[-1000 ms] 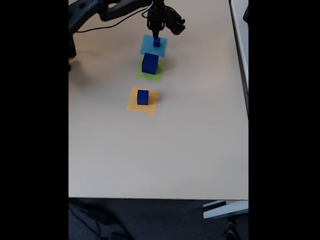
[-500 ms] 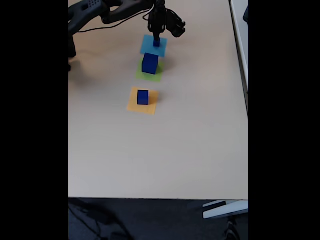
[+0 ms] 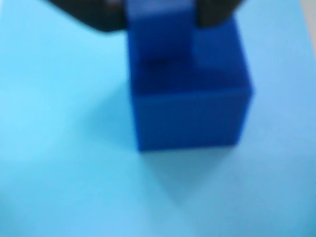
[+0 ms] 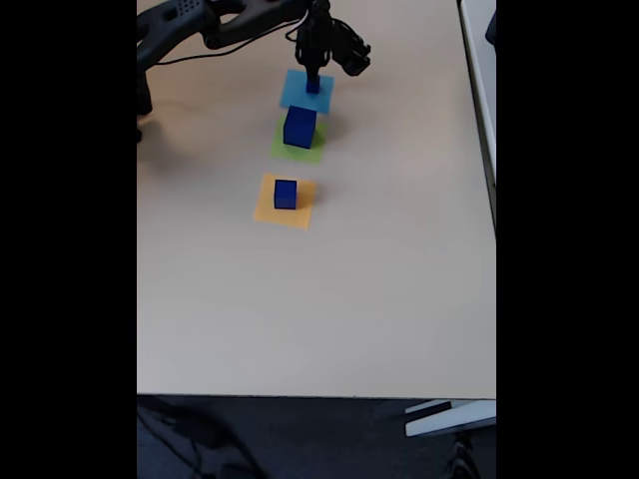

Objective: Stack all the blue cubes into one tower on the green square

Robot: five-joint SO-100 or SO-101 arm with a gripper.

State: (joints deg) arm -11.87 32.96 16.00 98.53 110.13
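In the wrist view, blurred and very close, my claw (image 3: 159, 17) enters from the top edge as two dark fingers (image 3: 94, 15) either side of a small blue block, which they grip on top of the small blue cube (image 3: 190, 106); the cube sits on the light-blue patch (image 3: 59, 148). In the fixed view, my black arm (image 4: 215, 20) reaches in from the far left corner of the table (image 4: 379, 299), and my claw (image 4: 313, 75) hangs tip-down over the smallest blue cube (image 4: 313, 86), which rests on the light-blue patch (image 4: 306, 89) near the table's far edge. Just nearer than that patch lies the green square (image 4: 298, 147), carrying the largest blue cube (image 4: 300, 127). Nearer again, a little apart, the orange patch (image 4: 283, 202) holds the middle-sized blue cube (image 4: 286, 194). The three patches run in a line from the far edge toward the table's middle.
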